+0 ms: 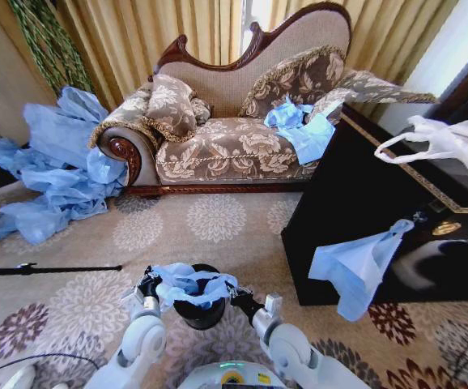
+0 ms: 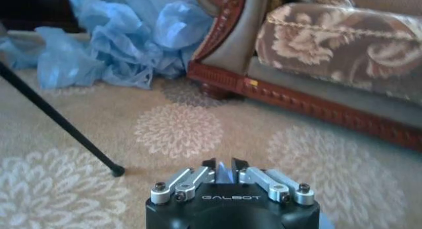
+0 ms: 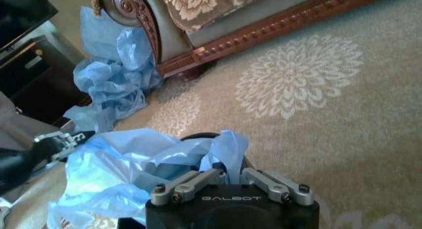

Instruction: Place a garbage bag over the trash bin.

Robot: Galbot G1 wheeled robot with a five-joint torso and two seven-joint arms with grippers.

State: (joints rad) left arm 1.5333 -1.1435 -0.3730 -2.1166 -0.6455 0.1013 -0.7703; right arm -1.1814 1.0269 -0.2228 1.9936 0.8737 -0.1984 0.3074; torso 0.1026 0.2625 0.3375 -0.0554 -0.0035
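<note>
light-blue film of the garbage bag (image 1: 192,285) lies bunched over the trash bin (image 1: 199,311) on the carpet. left gripper (image 2: 222,165) and right gripper (image 3: 224,168) each pinch an edge. risk: thin film may slip free or tear if stretched unevenly.

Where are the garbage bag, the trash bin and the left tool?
garbage bag (image 1: 192,285): head view, wrinkled film across the bin's top.
trash bin (image 1: 199,314): head view, black front wall below the bag.
left tool (image 2: 222,168): left wrist view, between the fingertips pinching blue film.
</note>
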